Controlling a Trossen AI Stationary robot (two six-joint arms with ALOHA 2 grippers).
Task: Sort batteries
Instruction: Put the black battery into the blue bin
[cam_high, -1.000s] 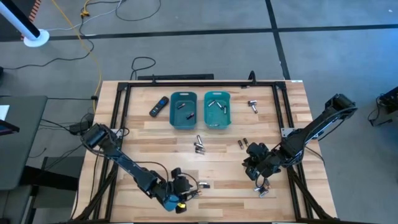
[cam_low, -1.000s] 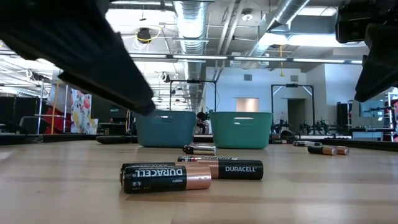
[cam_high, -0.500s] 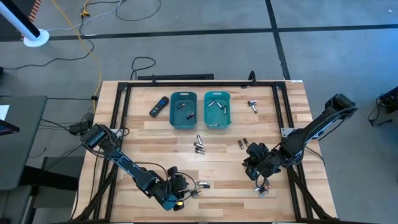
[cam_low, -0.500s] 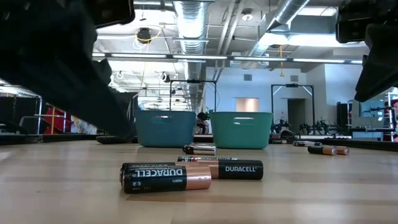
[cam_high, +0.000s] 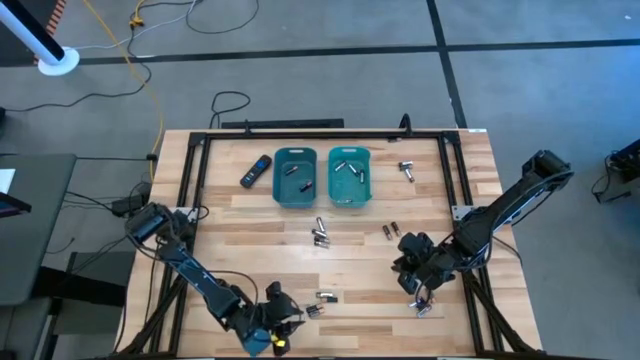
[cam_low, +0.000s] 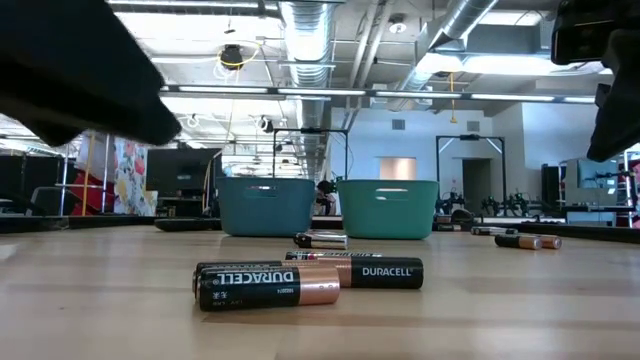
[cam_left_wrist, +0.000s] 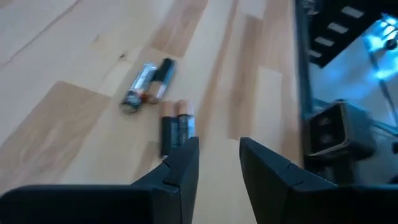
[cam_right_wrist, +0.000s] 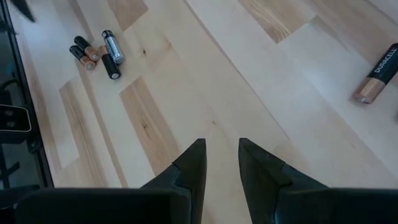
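Two teal bins (cam_high: 295, 177) (cam_high: 349, 175) stand side by side at the far middle, each with batteries inside. Loose batteries lie flat on the wood: one group near the front (cam_high: 320, 302), one mid-table (cam_high: 320, 235), a pair (cam_high: 392, 231), one far right (cam_high: 407, 170), and some by the right arm (cam_high: 425, 308). My left gripper (cam_high: 290, 318) is open near the front edge, just left of the front group; its fingers (cam_left_wrist: 183, 165) point at the dark copper-ended pair (cam_left_wrist: 177, 127) with nothing between them. My right gripper (cam_right_wrist: 217, 165) hovers open over bare wood at the front right.
A black remote with a blue button (cam_high: 256, 170) lies left of the bins. A black frame (cam_high: 190, 190) borders the table. In the low view two Duracell cells (cam_low: 270, 285) lie nearest, with the bins (cam_low: 265, 207) behind. Bare wood lies between the remote and my left arm.
My left gripper has drawn back from the front batteries toward the table's near left corner, rolling a little as it went. The batteries have stayed where they lay.
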